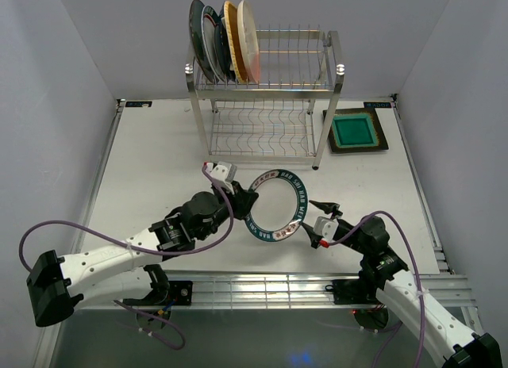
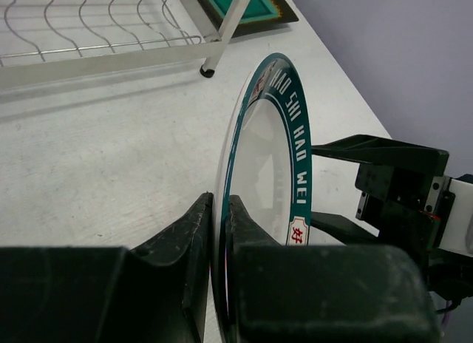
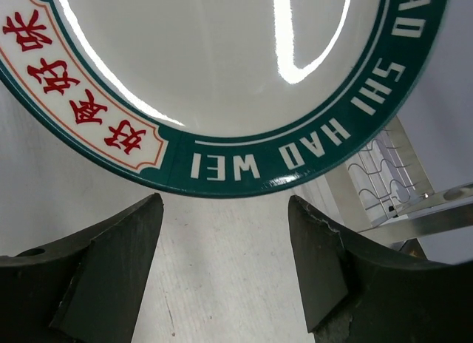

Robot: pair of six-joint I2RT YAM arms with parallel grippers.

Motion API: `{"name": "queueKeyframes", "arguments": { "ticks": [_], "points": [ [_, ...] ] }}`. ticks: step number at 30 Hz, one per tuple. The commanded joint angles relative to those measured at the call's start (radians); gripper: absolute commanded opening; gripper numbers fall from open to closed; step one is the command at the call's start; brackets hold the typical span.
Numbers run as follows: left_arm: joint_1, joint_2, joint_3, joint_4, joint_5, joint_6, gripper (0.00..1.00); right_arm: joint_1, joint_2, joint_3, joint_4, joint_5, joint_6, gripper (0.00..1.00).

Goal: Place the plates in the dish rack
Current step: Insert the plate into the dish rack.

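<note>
We pinch the plate (image 1: pixel 277 206) by its rim in our left gripper (image 2: pixel 219 214). Our right gripper (image 3: pixel 225 243) gapes, the rim just beyond it

Left arm (image 1: pixel 119 258): stretching forward, angling inward.
Left gripper (image 2: pixel 219 210): pinching plate (image 2: pixel 270 158) rim tight between both fingers.
Right arm (image 1: pixel 401 285): bending inward.
Right gripper (image 3: pixel 224 208): gaping wide, gripping nothing, facing plate rim just beyond fingertips.

plates (image 1: pixel 225 41) in rack (image 1: pixel 338 76), dish (image 1: pixel 355 131) right — on table (image 1: pixel 151 170)
</note>
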Motion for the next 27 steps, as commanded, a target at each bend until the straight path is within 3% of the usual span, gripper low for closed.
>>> {"name": "queueKeyframes", "arguments": {
  "ticks": [1,14,19,25,27],
  "points": [
    [-0.032,0.014,0.141,0.014,0.003,0.029,0.00,-0.002,0.004,0.035,0.052,0.011,0.011,0.74],
    [-0.035,0.021,0.449,0.012,-0.062,0.242,0.00,-0.004,-0.010,0.023,0.064,0.008,0.003,0.72],
    [-0.036,0.101,0.565,0.038,-0.071,0.298,0.00,-0.004,-0.007,0.024,0.058,0.005,0.002,0.71],
    [-0.035,0.216,0.723,0.144,-0.236,0.433,0.00,-0.004,0.002,0.021,0.067,0.011,0.000,0.71],
    [-0.035,0.259,0.785,0.164,-0.234,0.460,0.00,-0.002,0.006,0.023,0.067,0.015,0.000,0.71]
  ]
}}
